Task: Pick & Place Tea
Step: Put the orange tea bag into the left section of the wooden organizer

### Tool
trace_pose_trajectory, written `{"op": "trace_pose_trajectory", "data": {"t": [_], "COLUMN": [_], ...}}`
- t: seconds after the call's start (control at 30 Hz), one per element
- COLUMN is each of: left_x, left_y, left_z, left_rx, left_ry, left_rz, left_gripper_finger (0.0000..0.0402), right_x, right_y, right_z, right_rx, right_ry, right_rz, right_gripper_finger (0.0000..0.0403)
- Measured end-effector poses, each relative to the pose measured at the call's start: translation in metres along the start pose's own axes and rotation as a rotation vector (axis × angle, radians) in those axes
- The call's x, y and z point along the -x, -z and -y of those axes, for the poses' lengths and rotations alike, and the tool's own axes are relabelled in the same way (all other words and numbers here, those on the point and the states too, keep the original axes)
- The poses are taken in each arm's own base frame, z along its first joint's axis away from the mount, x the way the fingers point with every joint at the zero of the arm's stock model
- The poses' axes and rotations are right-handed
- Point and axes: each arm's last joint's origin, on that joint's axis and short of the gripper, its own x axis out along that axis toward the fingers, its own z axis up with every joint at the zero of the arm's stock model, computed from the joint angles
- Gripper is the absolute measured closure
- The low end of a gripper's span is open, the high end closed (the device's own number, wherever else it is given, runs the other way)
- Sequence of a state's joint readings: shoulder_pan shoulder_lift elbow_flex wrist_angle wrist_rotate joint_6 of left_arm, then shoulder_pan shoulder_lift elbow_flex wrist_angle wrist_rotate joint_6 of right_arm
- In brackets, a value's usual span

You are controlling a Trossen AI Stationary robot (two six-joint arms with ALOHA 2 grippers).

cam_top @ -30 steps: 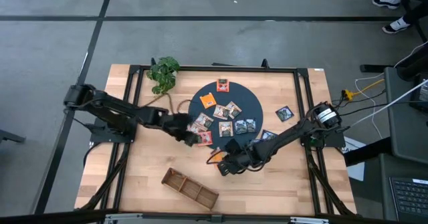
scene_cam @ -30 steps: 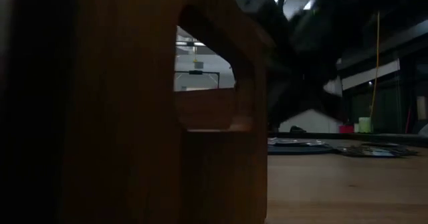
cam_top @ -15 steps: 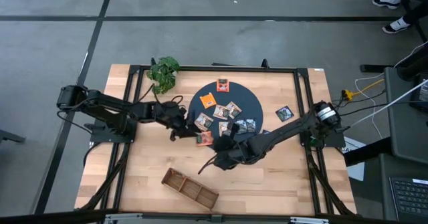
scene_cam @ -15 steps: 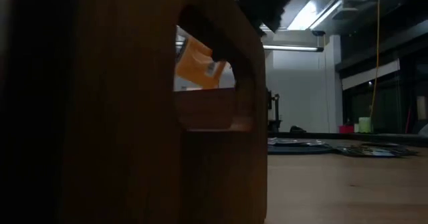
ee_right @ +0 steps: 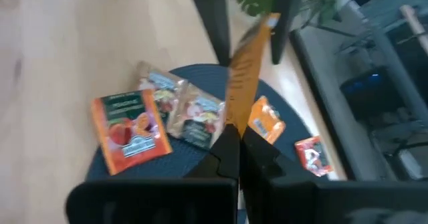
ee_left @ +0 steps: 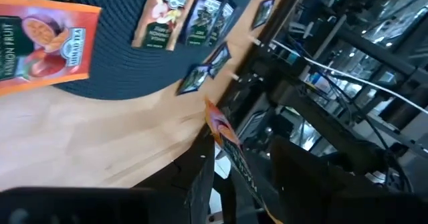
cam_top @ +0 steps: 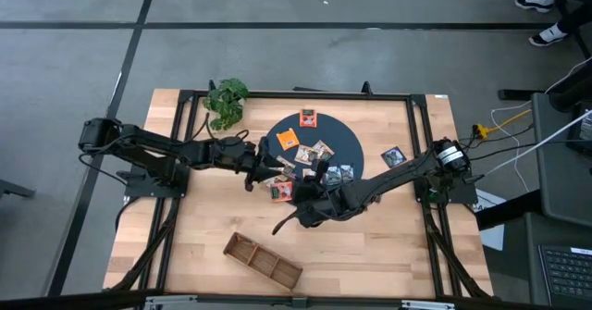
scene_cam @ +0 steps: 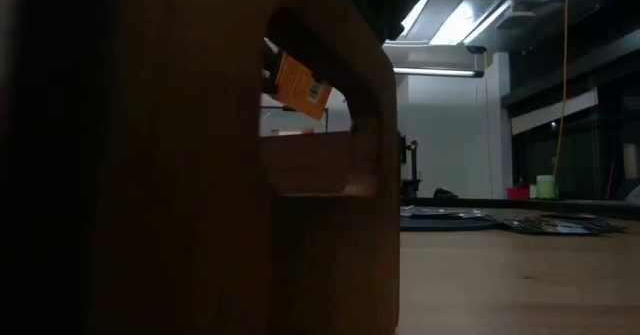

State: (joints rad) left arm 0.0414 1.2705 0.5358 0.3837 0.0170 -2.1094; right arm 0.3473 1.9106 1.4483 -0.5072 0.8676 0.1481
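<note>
Several tea sachets lie on the round dark mat (cam_top: 344, 134); an orange one (cam_top: 280, 192) rests across its near-left rim. My right gripper (cam_top: 294, 186) (ee_right: 239, 138), at that rim, is shut on another orange sachet (ee_right: 247, 77), which also shows in the low view (scene_cam: 300, 83). My left gripper (cam_top: 274, 173) (ee_left: 244, 177) is open. Its fingers (ee_right: 212, 17) stand on either side of the sachet's free end (ee_left: 226, 140); no touch shows. My right gripper pinches the orange sachet by its lower edge (ee_right: 235, 120) between its two shut fingers. The fingers slant in from the table's near right. The sachet sticks out beyond the fingertips, seen edge-on, lifted clear of table and mat.
The long brown compartment tray (cam_top: 264, 259) lies near the front edge; its end wall (scene_cam: 200, 175) fills most of the low view. A green plant (cam_top: 227, 102) stands at the far left. A loose sachet (cam_top: 393, 156) lies right of the mat.
My right gripper has risen from the table in front of the mat and gone toward the far edge, rolling, with the orange sachet lifted clear and turned edge-on. My left gripper has rolled and shifted a little toward the far edge; the sachet now stands between its fingers.
</note>
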Motion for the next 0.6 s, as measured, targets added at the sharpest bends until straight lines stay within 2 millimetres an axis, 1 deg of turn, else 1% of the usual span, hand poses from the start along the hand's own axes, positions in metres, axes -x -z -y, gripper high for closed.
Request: {"op": "trace_pose_trajectory", "data": {"t": [0.2, 0.37, 0.47, 0.6], "left_x": [0.0, 0.0, 0.0, 0.0], "left_y": [-0.0002, -0.0001, 0.0, 0.0], "left_z": [0.0004, 0.0012, 0.0012, 0.0011], "left_rx": [-0.005, -0.052, -0.053, -0.054], "left_ry": [0.009, 0.021, 0.019, 0.018], "left_rz": [0.01, 0.015, 0.014, 0.012], "left_gripper_finger": [0.026, 0.0264, 0.0283, 0.0331], "right_x": [-0.0001, -0.0009, -0.0012, -0.0012], "right_y": [-0.0018, -0.0025, -0.0026, -0.0036], "right_z": [0.0007, 0.0014, 0.0017, 0.0015], "right_rx": [0.01, 0.004, -0.001, -0.009], "right_ry": [0.028, 0.029, 0.03, 0.029], "right_rz": [0.016, 0.019, 0.02, 0.027], "right_gripper_finger": [0.0399, 0.0389, 0.0382, 0.038]}}
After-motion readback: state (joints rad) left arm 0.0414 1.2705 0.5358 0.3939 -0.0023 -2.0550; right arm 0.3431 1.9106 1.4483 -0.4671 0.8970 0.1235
